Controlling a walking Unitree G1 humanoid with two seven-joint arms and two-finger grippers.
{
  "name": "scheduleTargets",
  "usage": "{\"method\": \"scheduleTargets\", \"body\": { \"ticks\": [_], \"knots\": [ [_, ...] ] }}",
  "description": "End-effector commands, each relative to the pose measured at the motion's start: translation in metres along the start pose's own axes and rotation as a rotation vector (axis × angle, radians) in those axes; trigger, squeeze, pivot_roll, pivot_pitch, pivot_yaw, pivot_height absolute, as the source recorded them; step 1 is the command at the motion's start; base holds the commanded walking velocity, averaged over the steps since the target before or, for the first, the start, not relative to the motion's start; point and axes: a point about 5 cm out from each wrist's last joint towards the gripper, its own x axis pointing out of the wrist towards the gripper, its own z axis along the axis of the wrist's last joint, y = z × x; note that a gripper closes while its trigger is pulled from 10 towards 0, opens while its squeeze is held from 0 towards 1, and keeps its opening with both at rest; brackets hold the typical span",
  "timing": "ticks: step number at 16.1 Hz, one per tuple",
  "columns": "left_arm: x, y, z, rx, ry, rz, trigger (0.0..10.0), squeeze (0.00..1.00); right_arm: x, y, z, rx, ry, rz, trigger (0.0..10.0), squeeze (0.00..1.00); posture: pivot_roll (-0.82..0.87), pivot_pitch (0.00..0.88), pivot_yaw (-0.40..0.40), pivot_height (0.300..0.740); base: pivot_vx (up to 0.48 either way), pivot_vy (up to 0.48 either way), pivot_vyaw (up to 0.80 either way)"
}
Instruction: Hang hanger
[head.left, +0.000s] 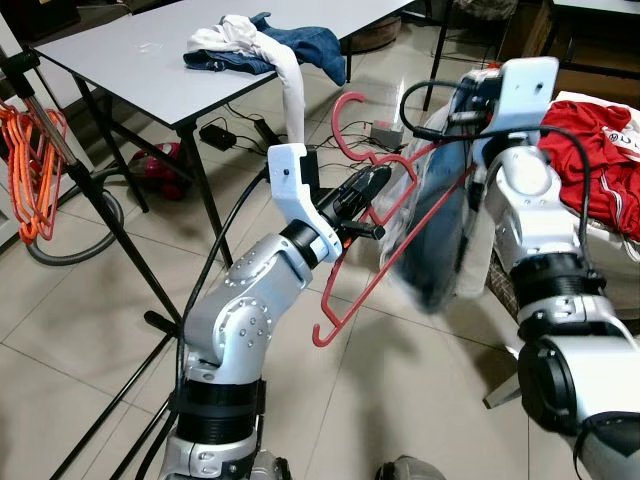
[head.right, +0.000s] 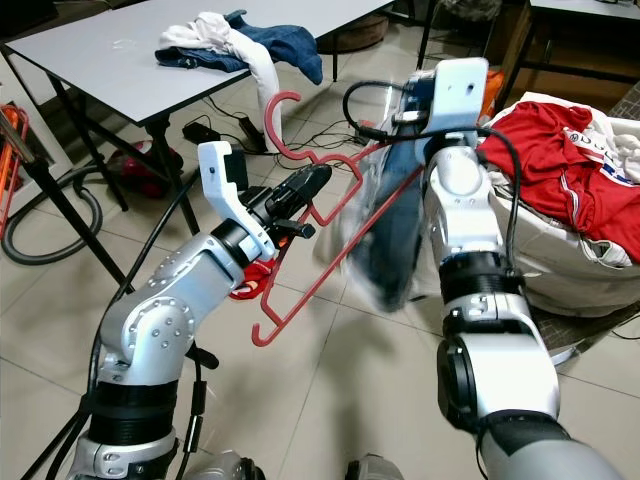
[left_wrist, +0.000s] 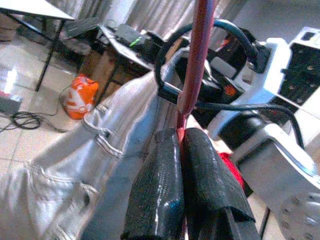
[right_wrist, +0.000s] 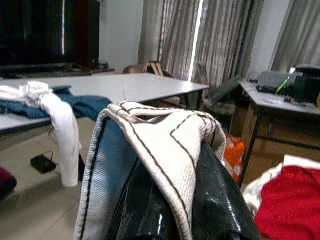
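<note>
Together we hold a thin red plastic hanger: left gripper clamps it, right gripper clenches denim jeans.

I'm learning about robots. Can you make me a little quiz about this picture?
1. True or false: the left gripper is shut on the red hanger.
2. What does the right gripper hold? A) a red shirt B) jeans C) a vacuum hose
3. Fill in: the orange hangers hang on a rack to the robot's ____.

Key:
1. True; the left wrist view shows both fingers pinching the hanger's bar.
2. B; the jeans drape over its fingers.
3. Left.
</note>
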Motion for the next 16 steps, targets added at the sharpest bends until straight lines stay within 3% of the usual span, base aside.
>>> {"method": "scheduleTargets", "body": {
  "ticks": [1,5,7,16],
  "knots": [
    [0.002,0.003,-0.001,0.014,-0.023,0.06,10.0,0.0,-0.001,0.006,0.013,0.007,-0.049,0.016,0.0,0.0,-0.1,0.0,0.031,0.74,0.0,0.0,0.0],
    [0.005,0.009,-0.008,0.08,0.006,0.114,10.0,0.0,-0.009,0.015,0.015,0.033,-0.051,0.023,0.0,0.0,-0.11,0.0,0.038,0.74,0.0,0.0,0.0],
    [0.005,0.009,-0.01,0.108,0.013,0.118,10.0,0.0,-0.011,0.01,0.026,0.057,-0.081,-0.023,0.0,0.0,-0.11,0.0,0.038,0.74,0.0,0.0,0.0],
    [0.008,0.006,-0.013,0.12,0.018,0.104,10.0,0.0,-0.01,0.005,0.029,0.056,-0.075,-0.045,0.0,0.0,-0.11,0.0,0.038,0.74,0.0,0.0,0.0]
  ]
}}
